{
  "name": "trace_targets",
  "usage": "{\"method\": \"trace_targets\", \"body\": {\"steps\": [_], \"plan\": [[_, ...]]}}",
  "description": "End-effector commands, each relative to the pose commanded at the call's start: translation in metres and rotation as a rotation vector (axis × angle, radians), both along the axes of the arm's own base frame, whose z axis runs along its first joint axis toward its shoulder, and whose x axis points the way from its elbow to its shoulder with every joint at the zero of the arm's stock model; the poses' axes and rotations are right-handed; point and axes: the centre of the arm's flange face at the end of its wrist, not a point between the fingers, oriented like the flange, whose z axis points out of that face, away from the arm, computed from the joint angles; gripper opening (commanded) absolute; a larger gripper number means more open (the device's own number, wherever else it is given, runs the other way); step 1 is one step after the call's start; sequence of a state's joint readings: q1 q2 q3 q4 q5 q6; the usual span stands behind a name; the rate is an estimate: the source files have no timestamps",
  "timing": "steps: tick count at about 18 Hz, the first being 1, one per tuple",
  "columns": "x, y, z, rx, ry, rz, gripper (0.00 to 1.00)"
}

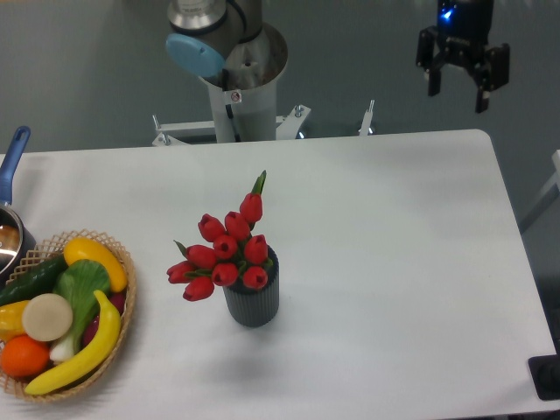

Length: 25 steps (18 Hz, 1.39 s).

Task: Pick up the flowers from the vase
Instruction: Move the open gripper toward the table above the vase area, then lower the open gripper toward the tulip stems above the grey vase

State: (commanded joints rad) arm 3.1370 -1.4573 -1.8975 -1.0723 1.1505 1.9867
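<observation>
A bunch of red tulip buds, the flowers [226, 251], stands in a small dark grey ribbed vase [254, 300] near the middle of the white table. One green leaf tip sticks up at the top of the bunch. My gripper [458, 90] hangs open and empty high above the table's far right corner, well away from the flowers, with its two black fingers pointing down.
A woven basket [122, 325] with a banana, an orange, a cucumber and other fake produce sits at the front left. A pot with a blue handle [10, 166] is at the left edge. The arm's base column [238, 96] stands behind the table.
</observation>
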Motion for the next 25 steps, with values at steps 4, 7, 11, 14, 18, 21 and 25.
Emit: {"method": "trace_targets", "body": {"steps": [4, 7, 11, 14, 18, 21, 25], "plan": [[0.007, 0.006, -0.004, 0.091, -0.081, 0.122, 1.00], [0.011, 0.013, -0.008, 0.186, -0.136, 0.155, 1.00], [0.013, 0.022, -0.007, 0.294, -0.240, 0.276, 1.00], [0.017, 0.034, -0.008, 0.316, -0.287, 0.311, 1.00], [0.020, 0.042, -0.009, 0.324, -0.317, 0.334, 1.00], [0.022, 0.048, -0.009, 0.328, -0.339, 0.356, 1.00], [0.032, 0.067, -0.010, 0.329, -0.377, 0.360, 1.00]]}}
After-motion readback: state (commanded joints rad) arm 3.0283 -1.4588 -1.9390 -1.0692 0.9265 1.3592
